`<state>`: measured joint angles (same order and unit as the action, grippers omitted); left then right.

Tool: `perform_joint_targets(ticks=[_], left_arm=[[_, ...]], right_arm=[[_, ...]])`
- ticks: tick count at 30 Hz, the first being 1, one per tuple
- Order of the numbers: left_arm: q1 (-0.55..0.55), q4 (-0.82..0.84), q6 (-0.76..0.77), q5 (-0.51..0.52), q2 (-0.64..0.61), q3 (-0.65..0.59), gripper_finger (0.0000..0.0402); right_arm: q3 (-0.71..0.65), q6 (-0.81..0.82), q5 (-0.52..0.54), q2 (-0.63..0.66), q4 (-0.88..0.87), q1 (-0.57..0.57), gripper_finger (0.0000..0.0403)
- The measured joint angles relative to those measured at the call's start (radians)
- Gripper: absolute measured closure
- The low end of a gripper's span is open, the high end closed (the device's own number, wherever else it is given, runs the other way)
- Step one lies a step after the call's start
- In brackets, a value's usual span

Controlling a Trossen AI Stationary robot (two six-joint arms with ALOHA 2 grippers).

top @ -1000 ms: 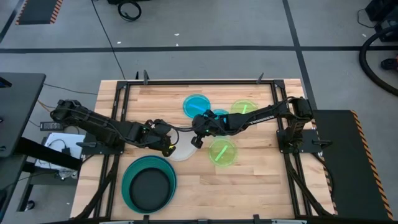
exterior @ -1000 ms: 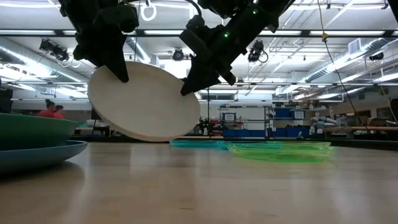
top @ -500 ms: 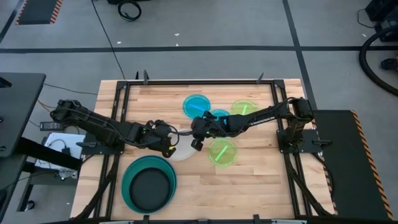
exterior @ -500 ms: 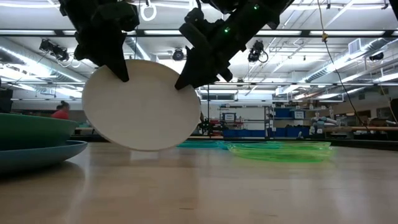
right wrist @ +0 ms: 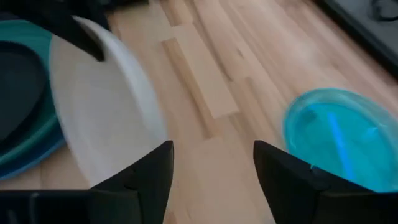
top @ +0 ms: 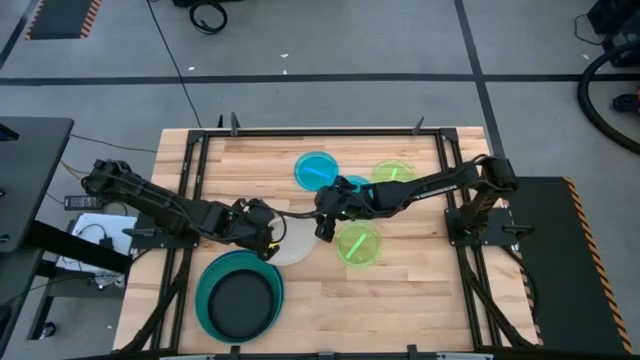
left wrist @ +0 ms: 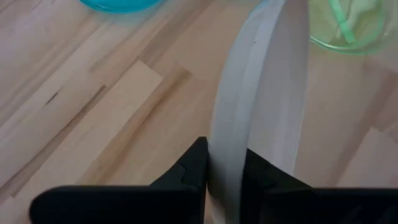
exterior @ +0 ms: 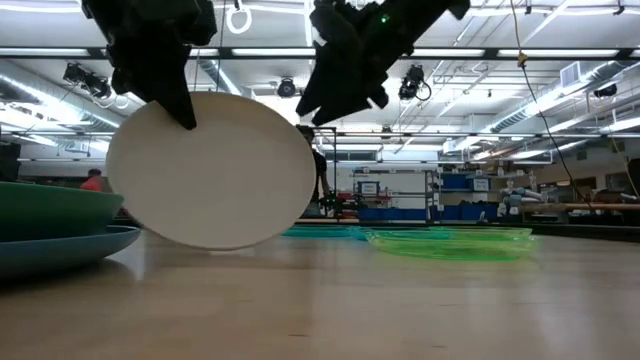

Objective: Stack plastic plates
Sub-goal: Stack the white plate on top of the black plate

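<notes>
Above the table (top: 400,280), left claw (left wrist: 225,163) pinches white plate (exterior: 212,170).

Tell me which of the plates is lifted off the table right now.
The white plate. The left gripper pinches its rim and holds it tilted on edge above the wood, while the cyan and lime green plates lie flat and the black plate sits in the teal one.

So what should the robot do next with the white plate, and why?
Probably carry it over to the black plate. The left hand pinches the white plate by its rim, tilted above the table, and the right hand is open and off it. The black plate already sits in the teal plate.
</notes>
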<state>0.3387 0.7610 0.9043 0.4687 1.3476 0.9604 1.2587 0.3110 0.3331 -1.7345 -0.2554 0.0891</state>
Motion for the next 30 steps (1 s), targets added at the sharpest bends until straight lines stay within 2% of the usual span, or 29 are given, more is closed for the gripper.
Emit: perform_joint_targets(ticks=[7,16,24,30], left_arm=[[0.027,0.062,0.027,0.001,-0.048,0.000,0.0349],[0.042,0.079,0.031,0.002,-0.201,0.000,0.0349],[0.082,0.088,0.022,-0.202,-0.318,0.000,0.0349],[0.163,0.135,0.028,-0.270,-0.329,0.000,0.0349]], right_arm=[[0.000,0.000,0.146,0.017,-0.081,0.041,0.0173],[0.000,-0.014,0.174,0.017,-0.088,0.052,0.0174],[0.000,-0.018,0.175,0.017,-0.107,0.052,0.0174],[0.000,-0.019,0.173,0.017,-0.106,0.052,0.0174]])
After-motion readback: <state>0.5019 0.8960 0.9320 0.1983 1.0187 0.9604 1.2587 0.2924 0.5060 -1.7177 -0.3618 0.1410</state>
